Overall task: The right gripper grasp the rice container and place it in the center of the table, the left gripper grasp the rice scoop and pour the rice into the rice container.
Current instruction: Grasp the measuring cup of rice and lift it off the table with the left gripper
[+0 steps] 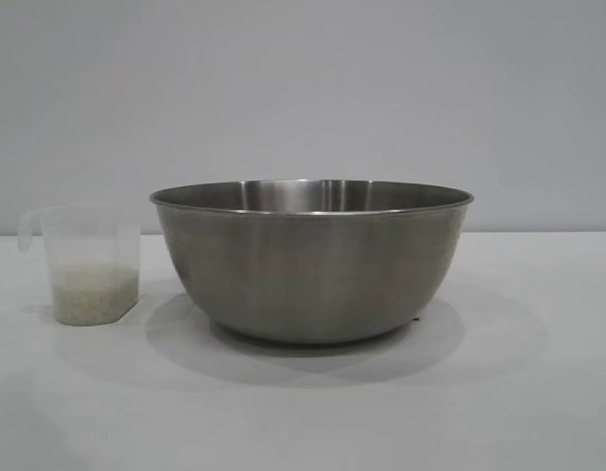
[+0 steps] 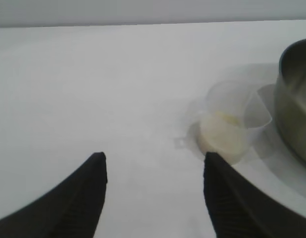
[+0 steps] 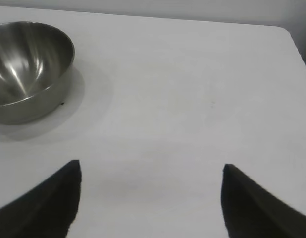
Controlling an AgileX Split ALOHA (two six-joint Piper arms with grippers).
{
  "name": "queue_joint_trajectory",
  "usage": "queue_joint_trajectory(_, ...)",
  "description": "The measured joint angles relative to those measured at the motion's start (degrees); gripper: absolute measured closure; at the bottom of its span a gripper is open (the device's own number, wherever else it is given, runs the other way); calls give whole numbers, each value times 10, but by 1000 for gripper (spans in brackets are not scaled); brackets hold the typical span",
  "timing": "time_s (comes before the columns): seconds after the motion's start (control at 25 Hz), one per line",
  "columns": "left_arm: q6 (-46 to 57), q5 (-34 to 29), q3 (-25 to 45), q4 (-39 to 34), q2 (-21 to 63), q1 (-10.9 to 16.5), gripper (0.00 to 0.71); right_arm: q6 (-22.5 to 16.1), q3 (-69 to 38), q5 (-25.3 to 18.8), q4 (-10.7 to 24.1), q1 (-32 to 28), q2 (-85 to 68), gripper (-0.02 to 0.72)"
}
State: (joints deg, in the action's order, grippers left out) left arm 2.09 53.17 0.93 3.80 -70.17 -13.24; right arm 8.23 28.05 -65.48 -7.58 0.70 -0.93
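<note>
Steel rice container (image 1: 311,263) at centre of white table (image 1: 538,392) — already placed
Beside it, rice scoop (image 1: 87,263) holding rice (image 1: 92,297); left gripper (image 2: 153,171) spread, empty, facing scoop for pickup — right gripper (image 3: 150,181) wide, empty, apart

You won't find a word, number, brand or sign to read anywhere here. The rice scoop (image 1: 87,263) is a measuring cup, but its frosted wall shows you no legible scale marks or figures (in the left wrist view it is too soft to tell either). The rice container (image 1: 312,260) gives you plain brushed steel, no stamp or logo on the side facing you or on the inside seen from the right wrist. The tabletop (image 1: 303,412) carries no label or sticker, and the wall behind it is blank.
</note>
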Motion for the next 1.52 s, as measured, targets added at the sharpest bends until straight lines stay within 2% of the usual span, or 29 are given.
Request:
queue_joint_trajectory(0.16,11,108,0,-39,-130,0,331,0,0,0,0,0,0,170)
queue_joint_trajectory(0.32,19,117,-10,-47,-252,0,331,0,0,0,0,0,0,170)
queue_joint_trajectory(0.44,23,117,-27,-49,-297,0,331,0,0,0,0,0,0,170)
queue_joint_trajectory(1.2,25,120,-117,-64,-322,0,331,0,0,0,0,0,0,170)
queue_joint_trajectory(1.24,25,120,-120,-64,-329,0,394,0,0,0,0,0,0,170)
queue_joint_trajectory(1.36,25,120,-126,-64,-345,0,497,0,0,0,0,0,0,170)
queue_joint_trajectory(1.52,25,120,-135,-64,-354,0,490,0,0,0,0,0,0,170)
